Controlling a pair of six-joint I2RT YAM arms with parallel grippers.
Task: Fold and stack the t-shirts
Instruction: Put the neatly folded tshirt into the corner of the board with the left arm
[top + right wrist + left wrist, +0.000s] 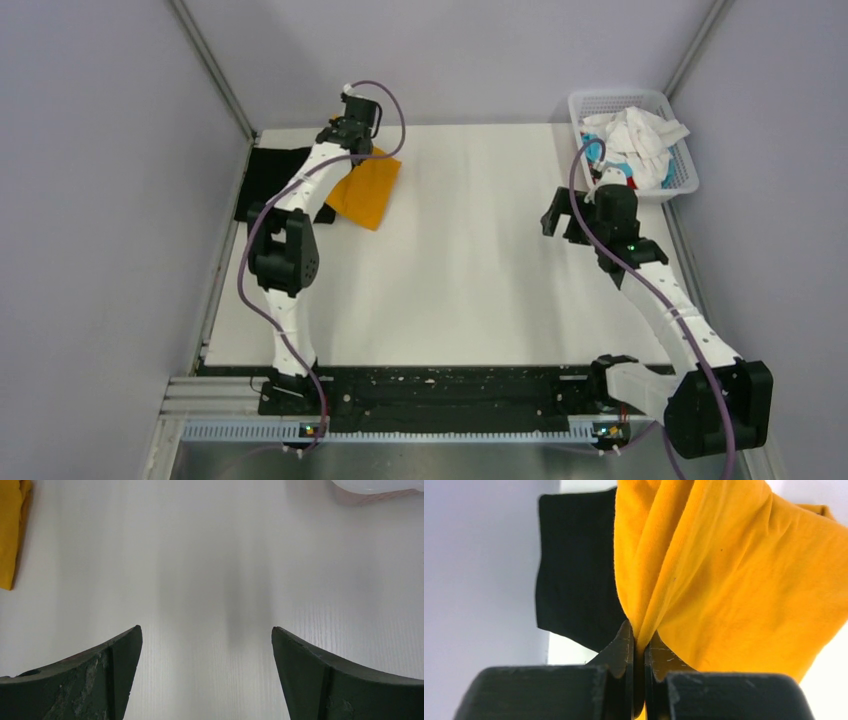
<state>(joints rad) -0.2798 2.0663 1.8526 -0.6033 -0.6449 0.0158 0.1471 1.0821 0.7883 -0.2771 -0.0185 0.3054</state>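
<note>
Your left gripper (638,639) is pinching a bunched fold of the mustard-orange soft cloth t-shirt (734,580), with its fingers pressed together on the fabric. That shirt hangs from the pinch over the far-left part of the white table (470,290). In the top view its lower end looks to reach the tabletop. The plain black cloth t-shirt (272,178) lies flat at the far-left corner, just beside the orange one, which overlaps its right edge in that view. Your right gripper (207,645) has its jaws spread wide with nothing between them. It hovers above bare table on the right side, near the white plastic mesh basket (683,183). The basket sits at the far-right corner and holds a crumpled white cloth bundle (640,135), with bits of light blue and red showing under it. I can't tell how many garments are in there.
</note>
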